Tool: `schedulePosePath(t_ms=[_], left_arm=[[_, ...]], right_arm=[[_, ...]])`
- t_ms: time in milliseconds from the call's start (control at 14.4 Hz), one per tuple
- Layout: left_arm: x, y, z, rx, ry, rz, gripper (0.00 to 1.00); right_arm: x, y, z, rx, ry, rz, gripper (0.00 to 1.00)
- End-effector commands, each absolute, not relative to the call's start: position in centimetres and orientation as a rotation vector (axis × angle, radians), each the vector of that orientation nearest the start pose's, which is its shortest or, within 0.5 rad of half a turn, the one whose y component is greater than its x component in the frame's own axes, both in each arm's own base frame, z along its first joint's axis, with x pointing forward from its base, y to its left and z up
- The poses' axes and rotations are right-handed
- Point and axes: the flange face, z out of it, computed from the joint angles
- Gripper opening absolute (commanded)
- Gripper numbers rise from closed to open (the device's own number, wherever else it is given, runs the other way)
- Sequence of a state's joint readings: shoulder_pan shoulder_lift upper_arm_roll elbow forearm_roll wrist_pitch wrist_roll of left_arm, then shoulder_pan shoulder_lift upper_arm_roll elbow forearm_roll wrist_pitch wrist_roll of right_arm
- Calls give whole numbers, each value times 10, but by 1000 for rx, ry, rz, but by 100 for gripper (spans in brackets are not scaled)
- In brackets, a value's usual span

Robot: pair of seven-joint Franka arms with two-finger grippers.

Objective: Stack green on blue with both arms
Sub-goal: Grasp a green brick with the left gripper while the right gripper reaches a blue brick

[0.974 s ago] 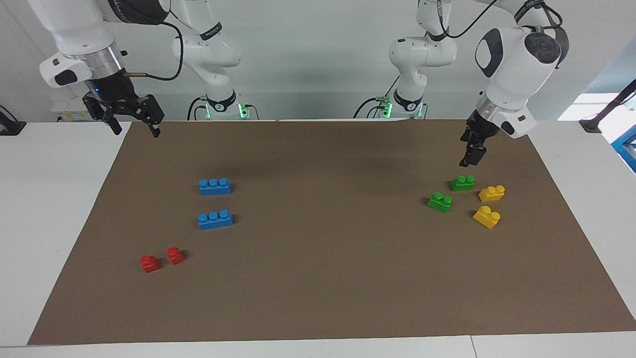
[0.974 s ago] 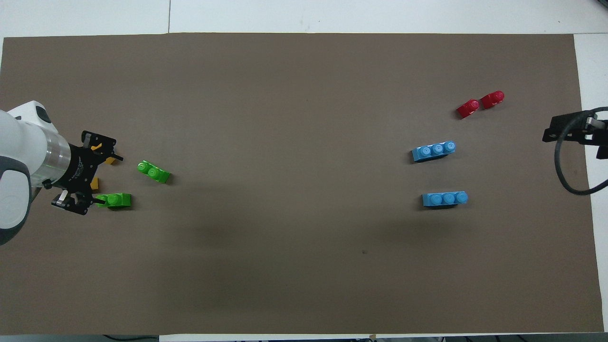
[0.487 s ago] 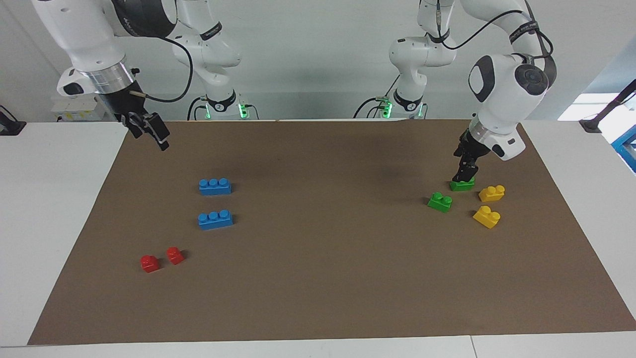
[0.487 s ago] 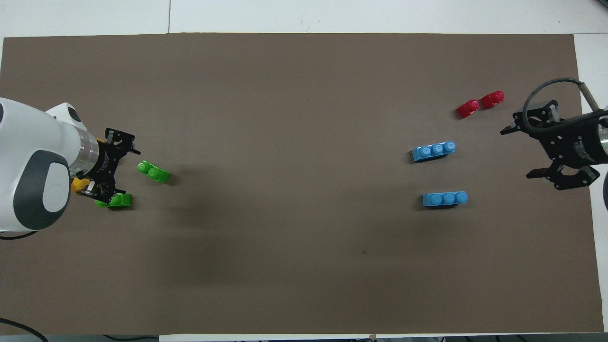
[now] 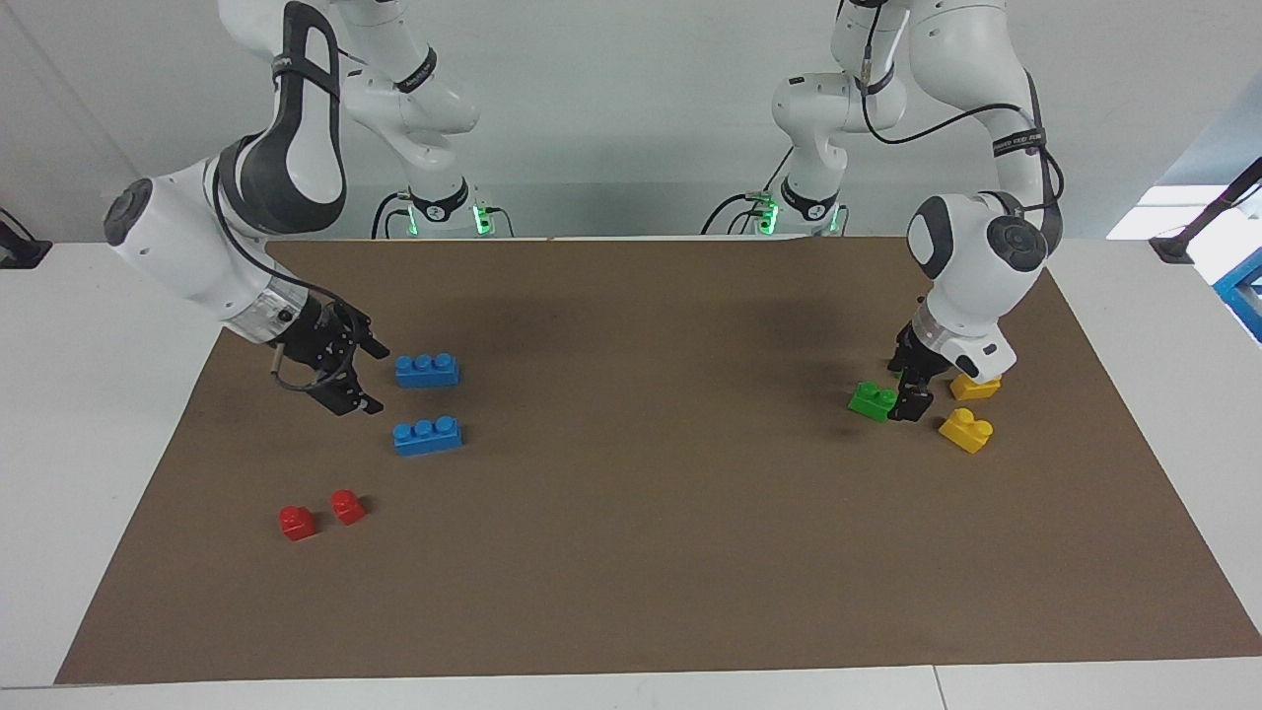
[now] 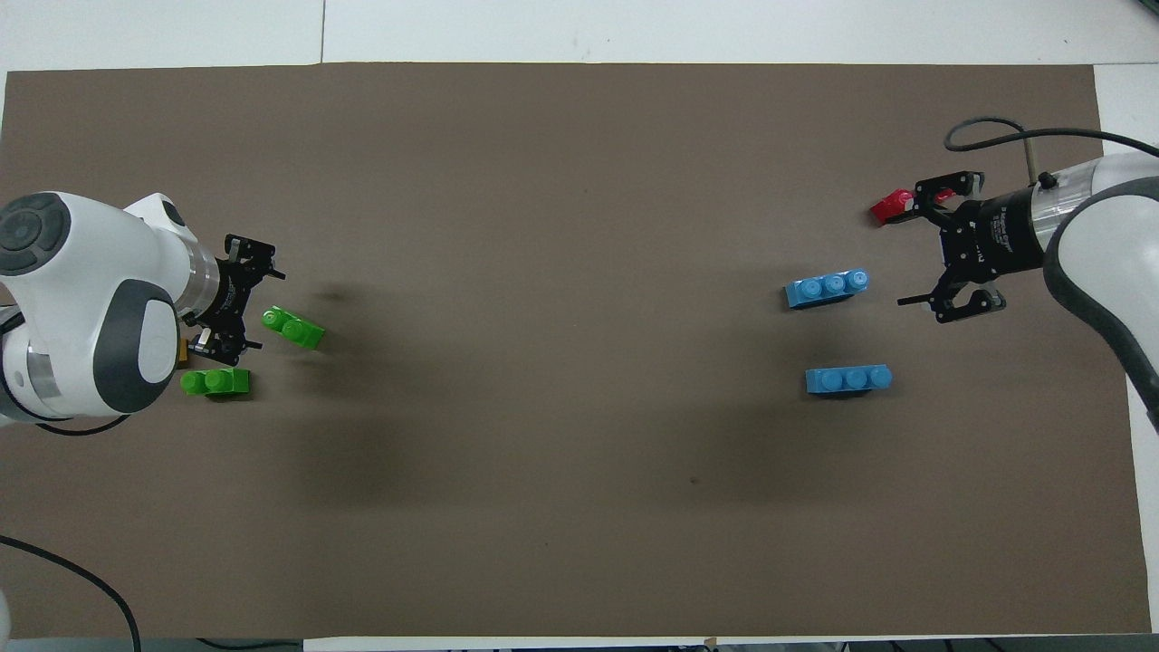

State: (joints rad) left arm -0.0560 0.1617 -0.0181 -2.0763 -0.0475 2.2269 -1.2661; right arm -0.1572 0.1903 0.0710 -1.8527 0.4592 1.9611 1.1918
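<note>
Since the earlier frames both arms have come down closer to brick height. The left gripper (image 5: 912, 392) has shifted from the green brick nearer the robots, which it now hides in the facing view, to a spot just beside the farther green brick (image 5: 874, 400). The right gripper (image 5: 357, 377) has swung in from the mat's edge to a spot roughly level with the nearer blue brick. Both grippers stand fully open and hold nothing.

The farther green brick lies directly off the left gripper's open fingers, toward the middle of the table. In the overhead view its long axis (image 6: 292, 328) runs slantwise, roughly in line with the gripper's reach, so the jaws would close across its short sides. The nearer green brick (image 6: 215, 381) lies beside the gripper, toward the robots.

The nearer blue brick (image 5: 427, 370) lies just off the right gripper's lower fingertip, its long axis running across the table toward the gripper. The farther blue brick (image 5: 427, 435) lies parallel, slightly more distant. The right arm is the nearer to both.

The left fingers do not yet touch the green brick. The left wrist partly covers one yellow brick (image 5: 975, 387); in the overhead view the right gripper overlaps one red brick (image 6: 893, 207).
</note>
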Motion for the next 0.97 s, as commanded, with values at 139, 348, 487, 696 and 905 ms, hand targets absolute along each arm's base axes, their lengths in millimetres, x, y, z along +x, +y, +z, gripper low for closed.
schedulePosePath(t_ms=[139,348,487,696,905], left_arm=[[568,-40,323,-2681,-1684,90,100],[562,-38,310,-2694,-1686,58,100],[558,-38,303,-2698,-1688,45,100],[557,-38,304,-2728,-1640,44,100],[557,-38,304,-2730,-1636,44,100]], right_arm=[[618,-14,390,-2020,1899,469,100],[620,-18,365,-2060,1864,512,100],[623,-21,348,-2089,1823,532,100],[629,-24,340,-2088,1811,527,100],[632,-26,329,-2086,1799,512,100]])
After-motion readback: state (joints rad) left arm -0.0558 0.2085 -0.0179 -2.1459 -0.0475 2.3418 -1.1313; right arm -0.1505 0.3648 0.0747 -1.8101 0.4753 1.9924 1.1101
